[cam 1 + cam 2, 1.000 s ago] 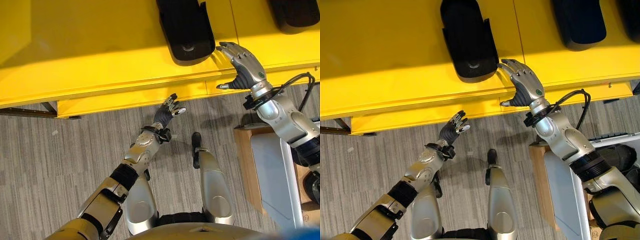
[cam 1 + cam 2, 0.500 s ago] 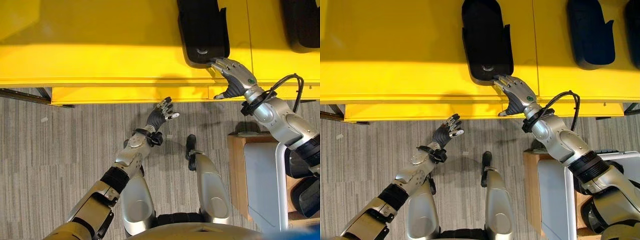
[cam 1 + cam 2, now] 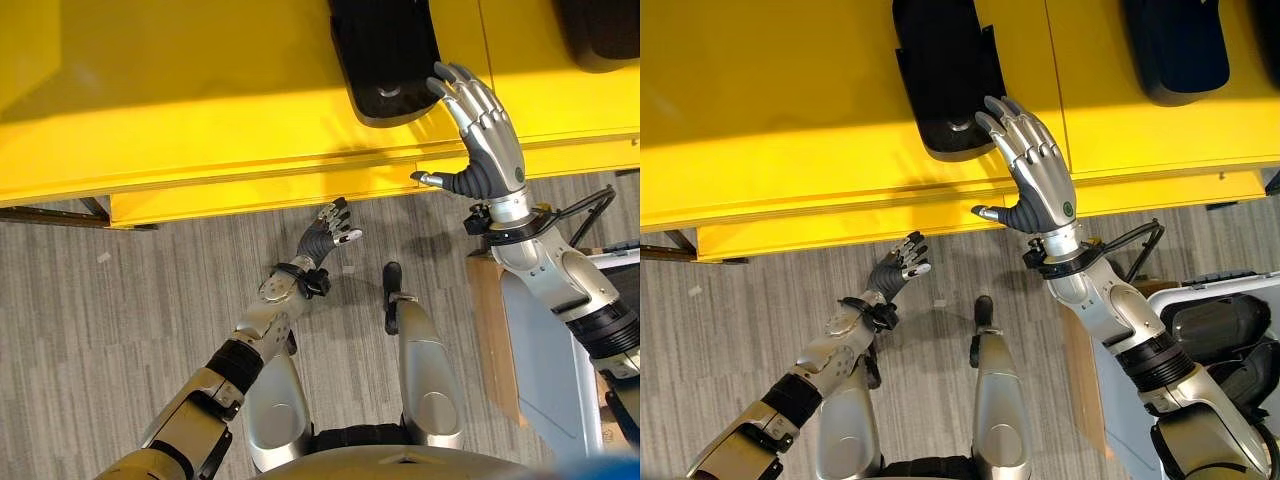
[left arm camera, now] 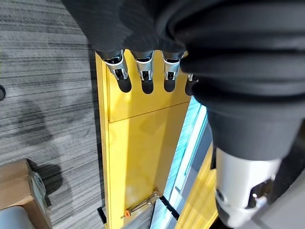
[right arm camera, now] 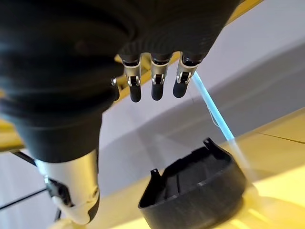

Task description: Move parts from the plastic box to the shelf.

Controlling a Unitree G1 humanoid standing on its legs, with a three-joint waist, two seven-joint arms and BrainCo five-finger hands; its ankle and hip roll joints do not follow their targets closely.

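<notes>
In the left eye view a long black moulded plastic part (image 3: 385, 55) lies on the bright yellow shelf (image 3: 180, 110), with the right hand (image 3: 485, 140) raised just beside its near end, fingers (image 3: 470, 95) straight and spread, thumb out, holding nothing; whether the fingertips touch the part cannot be told. The right eye view shows a second dark part (image 3: 1175, 45) further right on the shelf, and the left hand (image 3: 898, 268) over the grey striped carpet floor (image 3: 730, 330) below the shelf edge, its fingers loosely apart and empty. In the left wrist view the yellow shelf front lies past straight fingers (image 4: 143, 69). In the right wrist view the black part sits beyond the fingers (image 5: 155, 76), well clear of them. No writing can be read.
</notes>
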